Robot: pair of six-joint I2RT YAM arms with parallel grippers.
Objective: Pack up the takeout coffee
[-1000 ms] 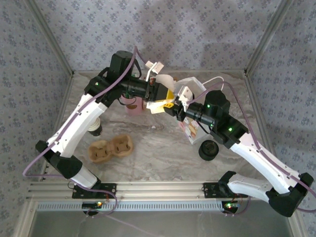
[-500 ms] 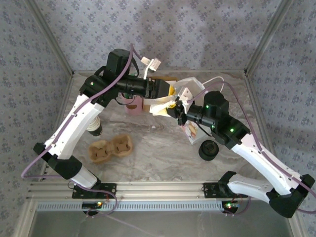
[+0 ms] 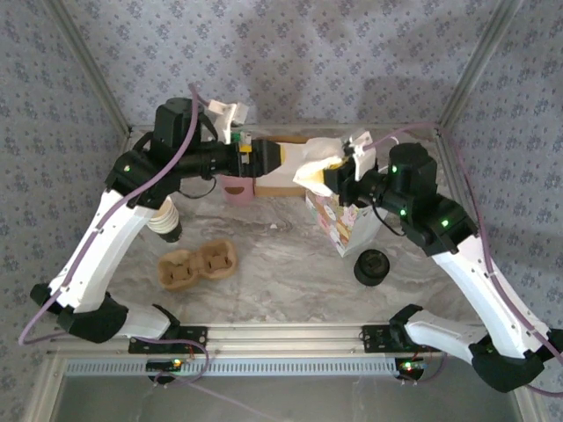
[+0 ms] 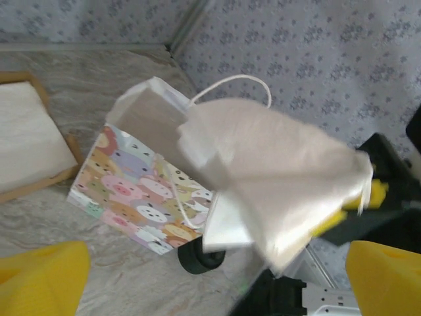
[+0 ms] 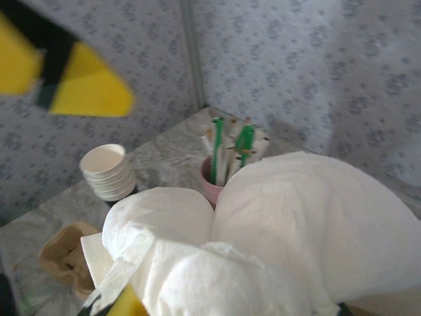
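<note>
1. Top view: the left gripper (image 3: 271, 158) is at the far side of the table by the wooden napkin tray (image 3: 295, 140). Its jaws are spread wide and hold nothing. Facing it from the right, the right gripper (image 3: 332, 180) is clamped on a crumpled white napkin (image 3: 318, 161), lifted off the table at the far end of the pig-print gift bag (image 3: 339, 224). The stack of lidless cups stands on the left, well apart from both grippers. A cardboard cup carrier (image 3: 198, 264) lies nearer than the stack, a pink cup of straws (image 3: 236, 187) stands farther back, and a pile of black lids (image 3: 371, 266) sits just beside the bag's near end.

2. Left wrist view: this claw's yellow fingers (image 4: 39, 280) sit in the two lower corners, far apart, with nothing between them. The napkin hangs ahead, pinched at its right end by the other claw's yellow tips. The bag stands upright behind it with its mouth open.

3. Right wrist view: the napkin bunches up against this claw's own fingers, which are closed on it. Beyond it are the straw cup, the cup stack and the carrier.
</note>
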